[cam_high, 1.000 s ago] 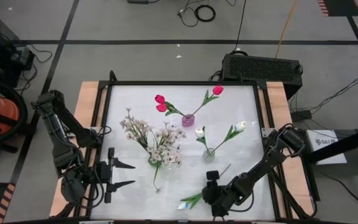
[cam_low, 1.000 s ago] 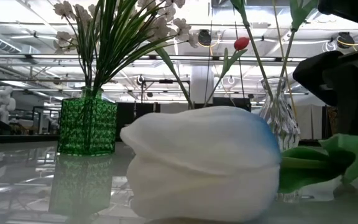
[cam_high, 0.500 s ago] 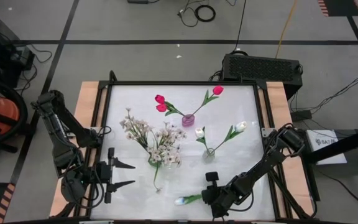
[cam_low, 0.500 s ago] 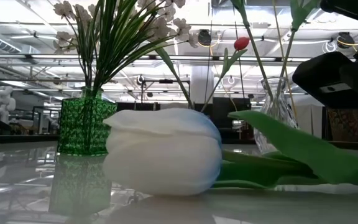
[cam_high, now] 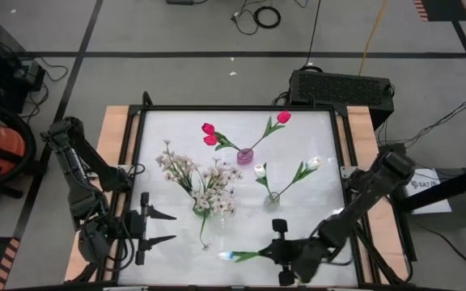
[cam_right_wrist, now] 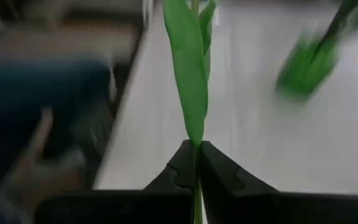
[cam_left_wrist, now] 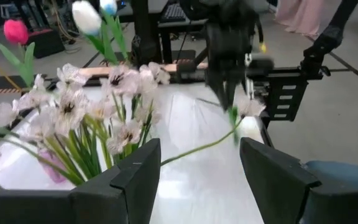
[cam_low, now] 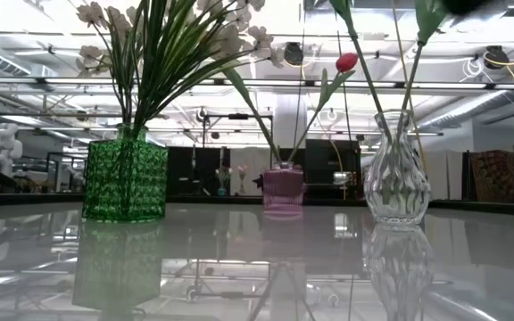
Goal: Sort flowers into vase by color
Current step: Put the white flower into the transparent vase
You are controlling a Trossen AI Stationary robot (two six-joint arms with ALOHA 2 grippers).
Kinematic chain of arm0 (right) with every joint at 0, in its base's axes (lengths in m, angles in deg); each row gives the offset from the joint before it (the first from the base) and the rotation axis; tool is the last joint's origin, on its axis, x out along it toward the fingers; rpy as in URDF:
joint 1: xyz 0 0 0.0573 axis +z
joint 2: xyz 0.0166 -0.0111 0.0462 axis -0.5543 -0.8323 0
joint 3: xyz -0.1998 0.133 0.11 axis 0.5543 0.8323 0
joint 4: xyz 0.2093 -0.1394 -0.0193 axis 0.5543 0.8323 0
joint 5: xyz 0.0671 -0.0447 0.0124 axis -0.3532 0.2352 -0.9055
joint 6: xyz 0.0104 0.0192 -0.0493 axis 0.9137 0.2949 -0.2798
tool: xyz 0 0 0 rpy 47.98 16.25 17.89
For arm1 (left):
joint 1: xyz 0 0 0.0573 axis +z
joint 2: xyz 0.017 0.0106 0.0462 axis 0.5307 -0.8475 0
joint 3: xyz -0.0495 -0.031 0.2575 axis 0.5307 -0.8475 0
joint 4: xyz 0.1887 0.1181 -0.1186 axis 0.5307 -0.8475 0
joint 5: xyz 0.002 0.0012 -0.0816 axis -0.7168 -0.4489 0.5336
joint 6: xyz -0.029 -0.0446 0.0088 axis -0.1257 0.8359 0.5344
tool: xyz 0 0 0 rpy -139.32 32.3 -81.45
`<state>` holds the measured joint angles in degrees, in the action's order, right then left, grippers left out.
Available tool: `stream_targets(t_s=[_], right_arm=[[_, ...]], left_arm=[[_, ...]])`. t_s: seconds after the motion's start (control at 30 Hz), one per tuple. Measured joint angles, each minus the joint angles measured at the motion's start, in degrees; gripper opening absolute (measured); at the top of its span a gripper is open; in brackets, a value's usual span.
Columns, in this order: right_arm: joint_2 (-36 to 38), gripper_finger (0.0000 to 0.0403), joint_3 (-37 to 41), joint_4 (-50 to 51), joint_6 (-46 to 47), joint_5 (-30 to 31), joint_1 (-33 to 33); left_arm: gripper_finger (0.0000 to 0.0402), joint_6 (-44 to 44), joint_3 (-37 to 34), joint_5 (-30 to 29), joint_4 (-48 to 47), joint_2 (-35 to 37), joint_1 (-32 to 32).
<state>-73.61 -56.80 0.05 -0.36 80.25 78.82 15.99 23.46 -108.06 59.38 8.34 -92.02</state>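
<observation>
A white tulip (cam_high: 226, 256) on a green leafy stem hangs level above the table's near edge, bloom toward the table's left, with my right gripper (cam_high: 272, 253) shut on its stem. My left gripper (cam_high: 168, 227) waits open at the table's near left. A green vase (cam_high: 204, 209) holds cream blossoms (cam_high: 186, 171). A pink vase (cam_high: 244, 155) holds pink-red tulips (cam_high: 209, 133). A clear vase (cam_high: 273, 200) holds white tulips (cam_high: 313, 163). The held tulip is out of the low view. My right gripper pinches the tulip's green stem (cam_right_wrist: 196, 138) between its two fingertips, where a long leaf (cam_right_wrist: 188, 68) runs beside it. The fingers come from the table's right, slanting down, roughly along the stem. The tulip is lifted clear of the table and sticks out ahead of the fingers.
The three vases stand in the table's middle: green (cam_low: 125, 178), pink (cam_low: 283, 189), clear (cam_low: 397, 183). A blossom-tipped stem (cam_high: 203, 232) leans out of the green vase toward the near edge. The glossy white table (cam_high: 314, 133) has a dark raised frame (cam_high: 237, 107).
My right gripper has risen from the table's near edge and tipped toward level, taking the white tulip with it. The tulip first slid toward the table's left, then came up clear of the table and out of the low view.
</observation>
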Motion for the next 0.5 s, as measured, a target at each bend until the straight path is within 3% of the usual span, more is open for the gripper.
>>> stream_targets(t_s=[0.13, 0.27, 0.4, 0.5], right_arm=[[5.5, 0.0001, -0.07, -9.46, -9.4, 9.86, 2.29], [9.72, 0.0, -0.09, -29.11, -25.95, 18.77, 4.11], [9.99, 0.0, -0.2, -53.54, -43.83, 20.87, 4.1], [10.12, 0.0, -0.2, -62.83, -52.26, 20.9, 3.62]], left_arm=[[0.0228, -6.44, 0.0, 0.01, 4.27, 0.0, 0.35], [0.0228, -15.84, 0.0, 0.0, 11.46, 0.0, 1.32], [0.0228, -20.91, 0.0, 0.68, 16.46, 0.0, 2.91], [0.0228, -20.59, 0.02, 2.4, 16.63, -0.03, 4.57]])
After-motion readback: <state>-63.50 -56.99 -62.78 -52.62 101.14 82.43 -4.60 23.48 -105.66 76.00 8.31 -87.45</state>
